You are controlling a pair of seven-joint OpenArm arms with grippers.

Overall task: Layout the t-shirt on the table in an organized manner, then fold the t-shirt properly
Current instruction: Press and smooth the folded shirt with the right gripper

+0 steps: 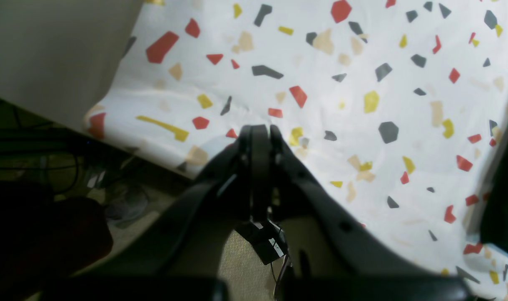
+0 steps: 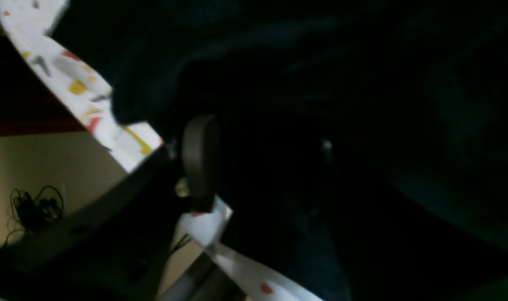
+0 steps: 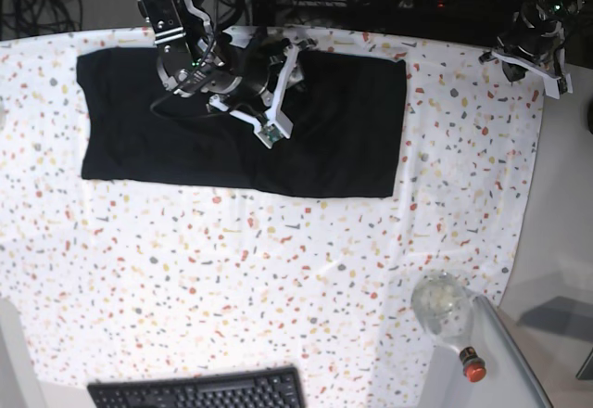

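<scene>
Garments: one t-shirt (image 3: 306,139), black, lying as a wide flat band across the far part of the table (image 3: 232,269), its lower edge running fairly straight from left to right.
Table: one, clad in white speckled cloth; the far-right corner and right edge show, with the cloth drooping over the edge.
Arms: two.
Right gripper (image 3: 278,93): over the middle of the t-shirt; in the right wrist view one finger (image 2: 199,161) shows against dark fabric and the cloth edge (image 2: 86,100), the other is lost in the dark, so I cannot tell how the jaws stand.
Left gripper (image 1: 259,133): at the far-right corner of the table, well apart from the t-shirt; jaws pressed together, nothing between them.
Other items: one black keyboard (image 3: 199,391) at the near edge; one clear round container (image 3: 443,304) near the right edge; one small red-capped item (image 3: 472,367) just on the near side of it.
Open room: bare speckled cloth fills the whole near half, between the t-shirt and the keyboard, and a strip right of the t-shirt.
</scene>
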